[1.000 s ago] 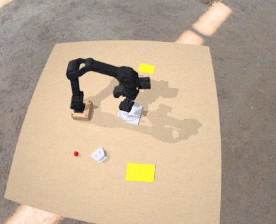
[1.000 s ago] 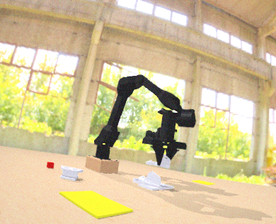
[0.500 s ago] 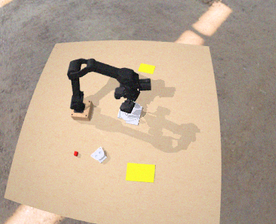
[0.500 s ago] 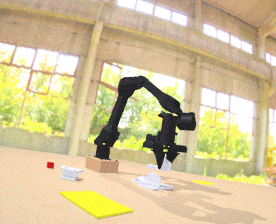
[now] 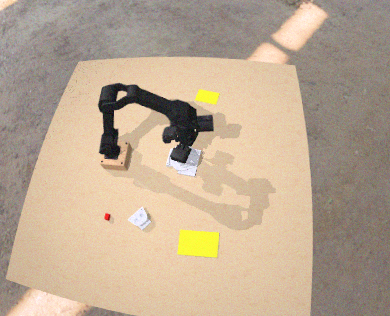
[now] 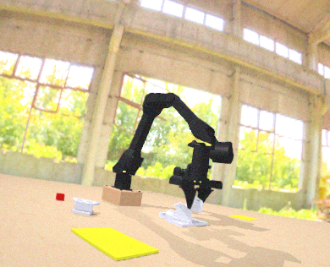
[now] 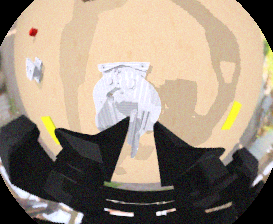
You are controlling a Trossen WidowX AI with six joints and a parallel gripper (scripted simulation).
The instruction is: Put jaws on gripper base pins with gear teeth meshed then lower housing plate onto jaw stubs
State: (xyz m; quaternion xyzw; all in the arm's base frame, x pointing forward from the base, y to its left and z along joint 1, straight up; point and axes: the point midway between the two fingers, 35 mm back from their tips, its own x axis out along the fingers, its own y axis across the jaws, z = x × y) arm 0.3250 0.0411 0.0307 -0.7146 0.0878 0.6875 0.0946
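Observation:
The white gripper base (image 5: 187,171) (image 6: 197,223) (image 7: 146,66) lies on the table under my gripper. A white jaw (image 6: 181,209) (image 7: 105,109) seems to stand on it at one side. My gripper (image 6: 197,205) (image 7: 142,121) points down and is shut on a second white jaw (image 7: 133,136), which is low over the base. Whether it touches a pin or its teeth mesh is hidden. In the top view the black hand covers the held jaw. The small white housing plate (image 5: 139,218) (image 6: 85,205) (image 7: 34,69) stands apart on the table.
A red cube (image 5: 107,216) (image 6: 60,197) (image 7: 33,32) lies near the housing plate. A large yellow rectangle (image 5: 198,243) (image 6: 114,242) lies towards the front. A smaller yellow rectangle (image 5: 207,96) (image 6: 242,217) lies behind the arm. The arm stands on a wooden block (image 5: 115,164) (image 6: 129,198).

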